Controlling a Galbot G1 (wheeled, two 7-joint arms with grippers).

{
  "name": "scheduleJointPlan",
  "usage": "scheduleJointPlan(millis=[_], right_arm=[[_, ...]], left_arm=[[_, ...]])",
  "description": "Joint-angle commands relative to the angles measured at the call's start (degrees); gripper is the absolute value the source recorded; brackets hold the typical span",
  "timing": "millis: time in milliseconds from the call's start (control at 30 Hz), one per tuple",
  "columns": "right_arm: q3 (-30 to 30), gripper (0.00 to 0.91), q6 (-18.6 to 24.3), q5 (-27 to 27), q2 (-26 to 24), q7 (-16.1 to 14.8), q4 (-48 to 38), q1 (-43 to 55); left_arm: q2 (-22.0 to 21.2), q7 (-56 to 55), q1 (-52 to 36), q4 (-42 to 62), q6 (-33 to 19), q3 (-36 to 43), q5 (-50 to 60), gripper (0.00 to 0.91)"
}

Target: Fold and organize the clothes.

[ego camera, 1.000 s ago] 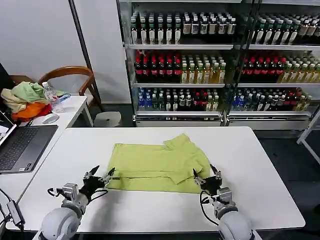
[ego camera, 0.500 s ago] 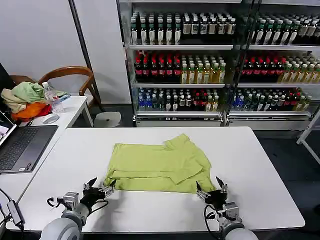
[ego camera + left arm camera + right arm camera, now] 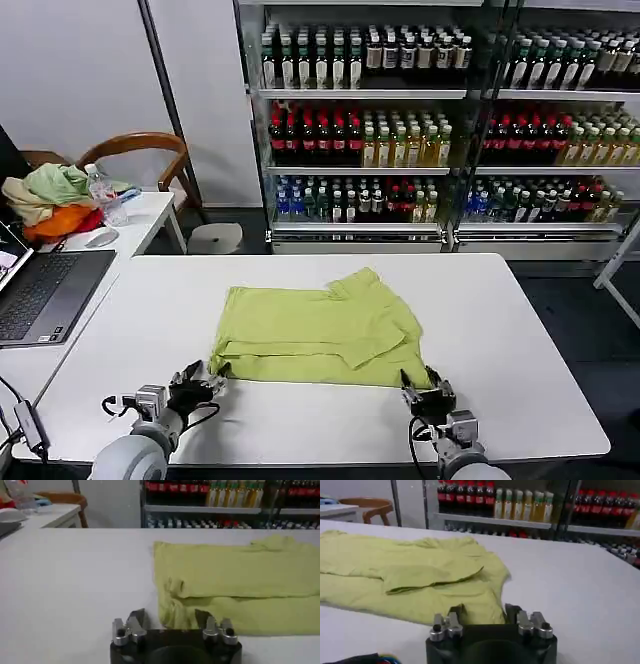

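The clothes, one lime yellow-green T-shirt [image 3: 315, 330], lie partly folded on the middle of the white table [image 3: 520, 330], with a sleeve flap turned over on top. My left gripper [image 3: 200, 383] sits low at the shirt's near left corner, open and holding nothing. In the left wrist view the shirt [image 3: 235, 580] has a doubled near edge, and its corner lies just ahead of the left gripper [image 3: 170, 617]. My right gripper [image 3: 425, 385] is open at the near right corner. The right wrist view has the shirt [image 3: 420, 565] ending just before the right gripper [image 3: 484, 612].
A laptop [image 3: 40, 295] lies on the side table at the left, with a heap of garments [image 3: 55, 200], a water bottle [image 3: 103, 197] and a mouse [image 3: 100, 237] behind it. A wooden chair [image 3: 150, 150] and drink shelves [image 3: 400, 120] stand beyond the table.
Both grippers have drawn back from the shirt's front edge toward the table's near side and sunk lower. The shirt's front edge has settled flat.
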Motion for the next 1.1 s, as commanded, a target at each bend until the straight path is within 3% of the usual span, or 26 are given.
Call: scheduleJointPlan(millis=[33, 467, 767, 1100], right_arm=[[0.0, 0.0, -0.7, 2.1, 0.1, 0.5, -0.1, -0.3], [1.3, 0.0, 2.2, -5.6, -2.2, -1.4, 9.2, -11.8], [1.7, 0.0, 4.2, -7.6, -3.7, -1.4, 13.2, -19.4], [2.4, 0.0, 4.6, -9.3, -4.8, -1.2, 14.2, -21.8]], left_arm=[[0.0, 0.3, 0.5, -0.1, -0.2, 0.9, 0.9, 0.04], [1.9, 3.2, 14.2, -9.3, -1.7, -5.5, 4.8, 0.03], [2.5, 3.2, 25.8, -13.7, -5.1, -11.4, 6.2, 0.03], [1.8, 2.0, 29.2, -16.6, -3.6, -11.8, 8.8, 0.03]])
